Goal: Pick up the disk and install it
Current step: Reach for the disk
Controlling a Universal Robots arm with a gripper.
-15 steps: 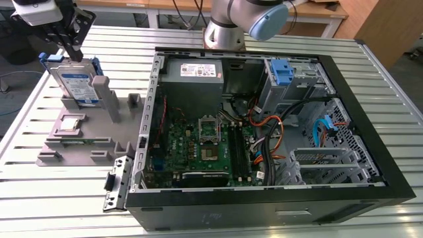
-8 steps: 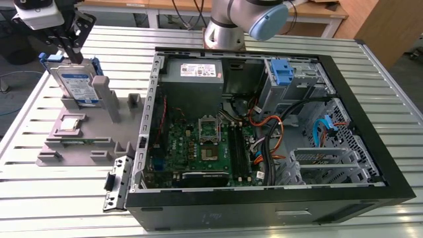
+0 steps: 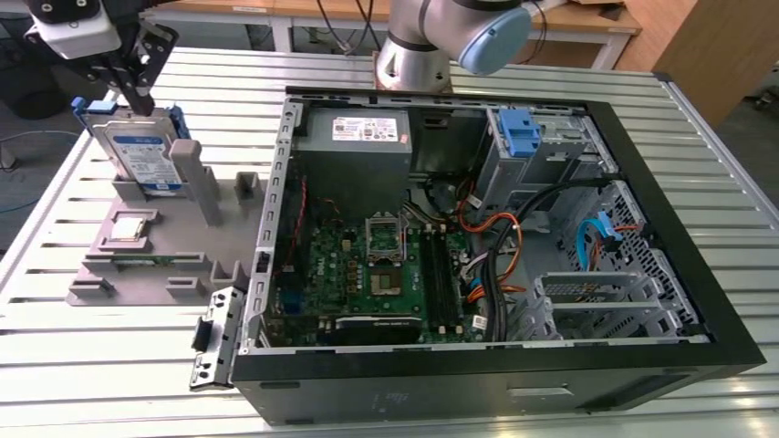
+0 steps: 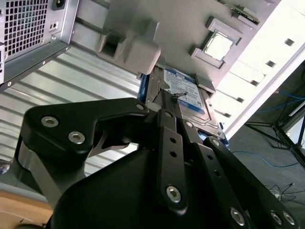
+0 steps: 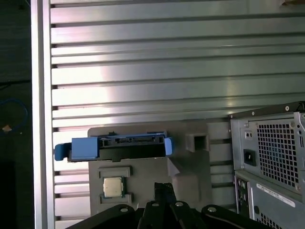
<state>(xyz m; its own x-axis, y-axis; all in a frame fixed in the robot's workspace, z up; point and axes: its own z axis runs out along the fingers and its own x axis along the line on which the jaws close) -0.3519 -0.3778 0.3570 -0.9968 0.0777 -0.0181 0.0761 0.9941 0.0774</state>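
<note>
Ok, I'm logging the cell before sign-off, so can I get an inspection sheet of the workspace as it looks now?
Surface: slatted metal table carrying a grey fixture and an open computer case.
Job's things: the disk stands on edge in the fixture, outside the case.
Clutter: a processor chip lies in a fixture pocket.
Grippers: the gripper is at the disk's top edge; whether it touches the disk cannot be told.
Cables: orange cables and a blue cable inside the case.
Surroundings: wooden furniture beyond the table.
</note>
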